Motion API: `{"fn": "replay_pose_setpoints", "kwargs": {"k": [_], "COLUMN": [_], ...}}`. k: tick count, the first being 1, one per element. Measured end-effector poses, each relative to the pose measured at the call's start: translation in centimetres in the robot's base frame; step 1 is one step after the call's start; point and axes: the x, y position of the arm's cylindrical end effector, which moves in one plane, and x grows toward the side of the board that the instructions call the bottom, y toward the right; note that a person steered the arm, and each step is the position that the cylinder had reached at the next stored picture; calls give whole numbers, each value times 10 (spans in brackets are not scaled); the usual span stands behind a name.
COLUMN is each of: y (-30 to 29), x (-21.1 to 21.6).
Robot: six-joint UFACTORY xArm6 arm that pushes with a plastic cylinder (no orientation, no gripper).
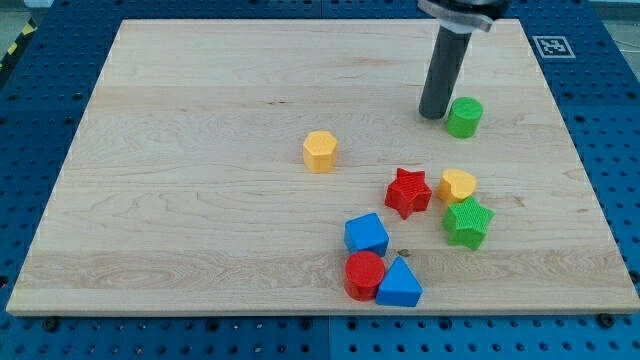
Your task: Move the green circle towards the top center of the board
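Observation:
The green circle (464, 117) is a short green cylinder on the wooden board (200, 180), in the upper right part of the view. My tip (434, 114) is at the lower end of the dark rod, just left of the green circle, touching it or nearly so. The rod rises from there to the view's top edge.
A yellow hexagon (320, 151) lies near the board's middle. Below the green circle lie a red star (408, 192), a yellow heart (458, 186) and a green star (468, 221). Lower down are a blue cube (366, 234), a red circle (365, 274) and a blue triangle (400, 284).

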Motion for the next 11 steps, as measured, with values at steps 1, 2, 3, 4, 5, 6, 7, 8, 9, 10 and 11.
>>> {"fn": "replay_pose_setpoints", "kwargs": {"k": [1,2,3,4,5,6,7,8,9,10,11], "y": [4,17,54,65,37,5,7,15,-28,-77,-83], "x": [43,79,81,60,15,-36,-44,-46,-70,-86,-88]}}
